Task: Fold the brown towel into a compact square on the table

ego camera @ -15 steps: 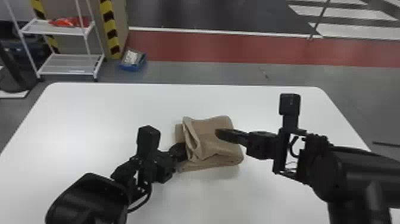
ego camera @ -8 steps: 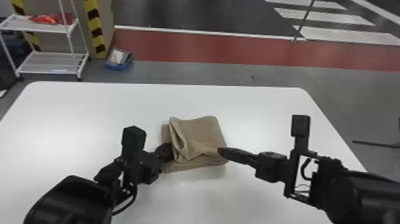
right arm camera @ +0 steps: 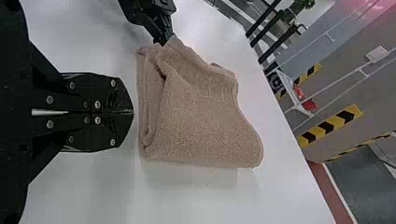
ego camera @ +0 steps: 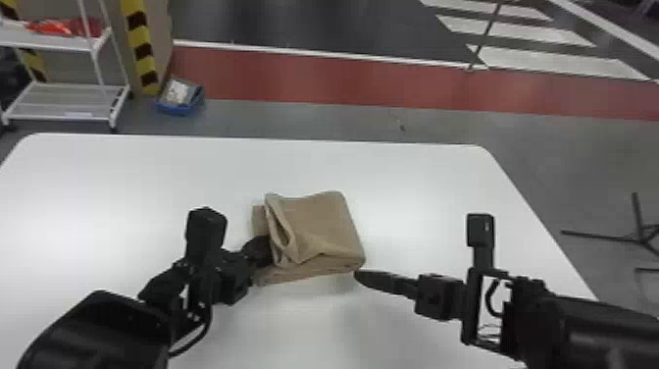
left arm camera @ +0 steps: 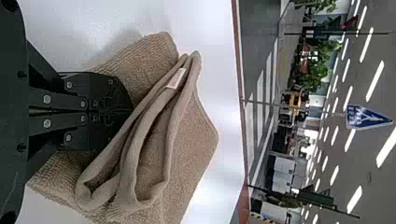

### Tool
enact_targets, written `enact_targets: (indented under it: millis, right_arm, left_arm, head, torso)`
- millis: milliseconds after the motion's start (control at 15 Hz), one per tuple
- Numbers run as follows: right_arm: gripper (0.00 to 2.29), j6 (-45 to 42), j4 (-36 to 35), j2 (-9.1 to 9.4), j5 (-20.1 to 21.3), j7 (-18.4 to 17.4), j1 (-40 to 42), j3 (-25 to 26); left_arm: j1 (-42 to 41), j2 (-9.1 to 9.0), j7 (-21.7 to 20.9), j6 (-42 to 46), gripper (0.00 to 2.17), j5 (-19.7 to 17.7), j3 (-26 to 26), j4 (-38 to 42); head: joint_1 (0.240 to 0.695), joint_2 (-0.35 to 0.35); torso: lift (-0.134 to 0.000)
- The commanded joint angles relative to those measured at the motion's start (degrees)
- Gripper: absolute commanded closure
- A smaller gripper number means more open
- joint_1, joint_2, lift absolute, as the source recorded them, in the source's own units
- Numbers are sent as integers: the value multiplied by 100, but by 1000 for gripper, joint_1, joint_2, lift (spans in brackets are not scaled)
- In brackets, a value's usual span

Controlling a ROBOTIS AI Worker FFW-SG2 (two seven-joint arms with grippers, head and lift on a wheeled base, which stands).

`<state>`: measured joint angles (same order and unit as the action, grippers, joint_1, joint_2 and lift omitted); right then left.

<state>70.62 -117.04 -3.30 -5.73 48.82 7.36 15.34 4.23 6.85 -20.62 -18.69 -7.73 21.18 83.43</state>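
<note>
The brown towel lies folded into a small, thick bundle on the white table, with a loose, gaping fold along its left side. My left gripper is at that side, over the lower layer. In the left wrist view its fingers are together, the tips of the gripper against the raised folds of the towel. My right gripper stands just off the towel's near right corner. The right wrist view has this gripper shut, a small gap from the towel's layered edge.
The white table extends around the towel on all sides. Beyond its far edge stand a white shelf cart and a blue bin on the floor. Black stand legs are to the right of the table.
My right gripper has drawn back from over the towel to beside its near right corner. The left gripper has stayed at the towel's left side. The head view has shifted somewhat.
</note>
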Motion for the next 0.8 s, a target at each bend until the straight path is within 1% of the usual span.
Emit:
enact_targets:
  millis: [0,267,467,733]
  right_arm:
    - [2199,-140,234,-4,169,-66,-208,-101]
    - [2199,-334,692,5,538,-268,-586,-391]
    - [2199,-597,1140,5,599,-576,-885,-391]
    - [2199,-843,1922,5,705,-857,-1571,-383]
  left_arm:
    - [-19,0,5,-96,1818,0,26,77]
    - [-168,9,-4,-413,1818,53,-18,385]
    - [-441,62,-30,-500,1818,53,-97,833]
    - [-994,167,-144,-711,1818,17,-405,1765]
  head:
    - [695,-213]
    - [695,-216]
    - [695,-213]
    - [695,-217]
  torso:
    - [-123]
    - [-123]
    - [-123]
    - [-123]
